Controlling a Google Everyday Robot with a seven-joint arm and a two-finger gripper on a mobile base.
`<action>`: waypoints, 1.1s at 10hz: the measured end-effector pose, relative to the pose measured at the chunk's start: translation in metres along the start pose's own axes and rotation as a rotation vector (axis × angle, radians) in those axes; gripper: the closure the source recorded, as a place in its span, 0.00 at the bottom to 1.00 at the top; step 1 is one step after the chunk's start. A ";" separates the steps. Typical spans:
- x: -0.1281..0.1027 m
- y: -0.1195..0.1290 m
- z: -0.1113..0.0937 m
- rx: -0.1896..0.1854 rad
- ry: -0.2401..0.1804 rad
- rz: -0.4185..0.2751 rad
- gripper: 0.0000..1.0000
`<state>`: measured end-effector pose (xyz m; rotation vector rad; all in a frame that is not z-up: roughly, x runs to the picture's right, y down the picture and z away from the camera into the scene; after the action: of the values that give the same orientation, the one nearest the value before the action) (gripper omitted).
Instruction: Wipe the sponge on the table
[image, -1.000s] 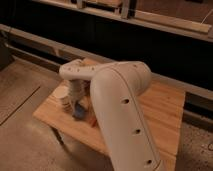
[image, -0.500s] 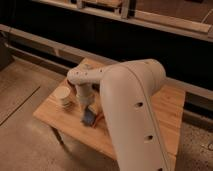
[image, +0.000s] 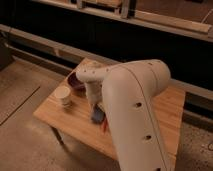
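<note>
The gripper, low over the middle of the table, is clenched on the sponge, which looks light, soft and easily squashed, so it is probably best pinched across its short sides, pressed flat.

White arm, jaws on blue sponge; light-brown table; cream cup.

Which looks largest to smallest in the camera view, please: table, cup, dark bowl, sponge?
1. table
2. dark bowl and cup: too alike to rank; the arm hides part of the bowl
3. sponge, under the gripper near the table's front edge
</note>
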<state>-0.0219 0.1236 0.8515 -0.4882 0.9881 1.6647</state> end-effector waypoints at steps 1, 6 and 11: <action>-0.011 -0.006 -0.002 0.000 -0.009 0.006 1.00; -0.062 -0.020 -0.026 0.019 -0.073 0.005 1.00; -0.065 0.046 -0.035 0.027 -0.120 -0.117 1.00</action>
<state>-0.0488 0.0543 0.8957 -0.4155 0.8768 1.5560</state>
